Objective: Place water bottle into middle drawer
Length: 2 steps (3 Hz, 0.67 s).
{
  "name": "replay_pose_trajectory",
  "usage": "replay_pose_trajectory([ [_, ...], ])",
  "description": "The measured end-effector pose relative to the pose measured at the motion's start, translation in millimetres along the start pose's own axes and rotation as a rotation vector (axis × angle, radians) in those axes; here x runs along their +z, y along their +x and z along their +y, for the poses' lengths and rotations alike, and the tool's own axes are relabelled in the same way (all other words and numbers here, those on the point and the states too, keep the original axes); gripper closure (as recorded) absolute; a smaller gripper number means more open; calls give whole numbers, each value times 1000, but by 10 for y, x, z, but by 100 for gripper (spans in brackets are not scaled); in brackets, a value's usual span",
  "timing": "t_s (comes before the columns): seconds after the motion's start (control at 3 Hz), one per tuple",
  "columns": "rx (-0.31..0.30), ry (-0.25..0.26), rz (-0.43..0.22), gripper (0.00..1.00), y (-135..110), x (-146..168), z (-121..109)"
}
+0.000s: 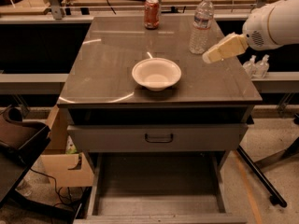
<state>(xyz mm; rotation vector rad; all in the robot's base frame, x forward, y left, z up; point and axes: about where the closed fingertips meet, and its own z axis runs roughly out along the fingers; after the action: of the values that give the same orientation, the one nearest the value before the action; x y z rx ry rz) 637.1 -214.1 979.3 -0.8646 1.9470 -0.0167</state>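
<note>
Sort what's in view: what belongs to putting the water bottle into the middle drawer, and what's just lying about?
Job:
water bottle, standing at the back right of the tabletop
middle drawer, pulled open below
gripper, just right of the bottle

Lying about:
red can
white bowl
two small bottles, off to the right
closed drawer front
</note>
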Motion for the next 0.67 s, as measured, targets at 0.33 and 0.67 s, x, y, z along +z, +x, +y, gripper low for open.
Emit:
replay_pose_trajectory([
  [0.33, 84, 33, -111, 0, -14, 105, 27],
  [0.67, 148, 54, -188, 0, -54, 164, 56],
])
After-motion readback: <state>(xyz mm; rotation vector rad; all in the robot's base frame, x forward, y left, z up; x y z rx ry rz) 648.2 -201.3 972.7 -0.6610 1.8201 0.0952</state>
